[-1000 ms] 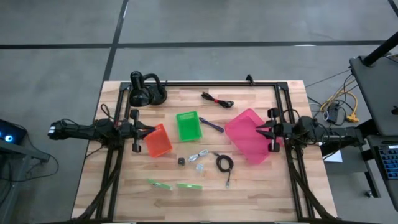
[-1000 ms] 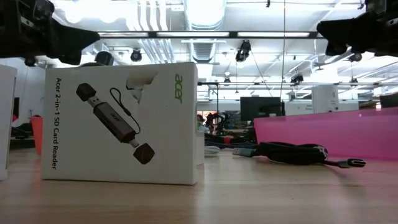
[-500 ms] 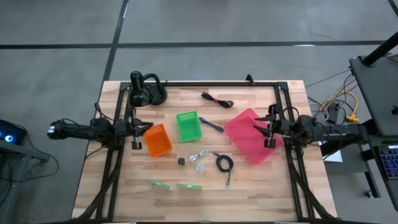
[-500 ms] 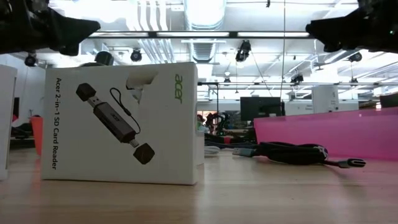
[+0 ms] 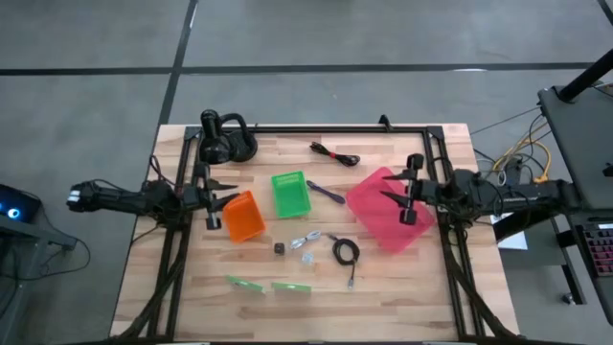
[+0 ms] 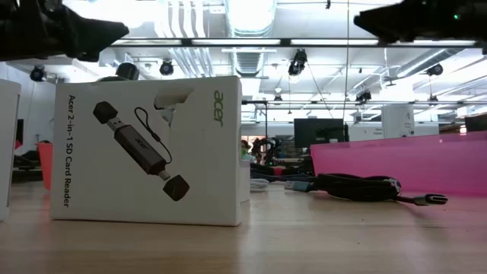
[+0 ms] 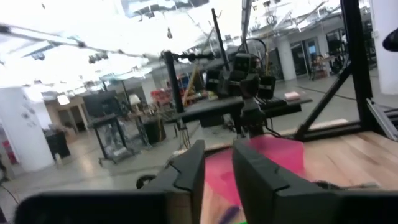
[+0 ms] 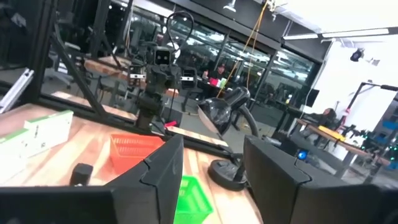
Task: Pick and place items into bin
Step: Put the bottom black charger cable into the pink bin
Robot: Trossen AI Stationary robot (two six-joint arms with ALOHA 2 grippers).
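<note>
Starting out: we've got both grippers empty, fingers apart, left gripper (image 5: 213, 198) by the orange bin (image 5: 243, 217), right gripper (image 5: 402, 197) over the pink bin (image 5: 381, 220). Items such as the coiled cable (image 5: 345, 253) sit mid-table, toward the near edge, so next we probably reach down there.

In the low view a white card-reader box (image 6: 148, 148) stands close to the camera and hides most of the table (image 6: 304, 243) behind it. A second white box (image 6: 7, 148) is cut off by that picture's left edge. The pink bin (image 6: 403, 164) runs off its right edge, and only an orange sliver (image 6: 46, 164) of another bin shows. From above, the clear-silvery bits (image 5: 306, 241) and tiny black cube (image 5: 279, 248) near the table's middle are too small to make out.
</note>
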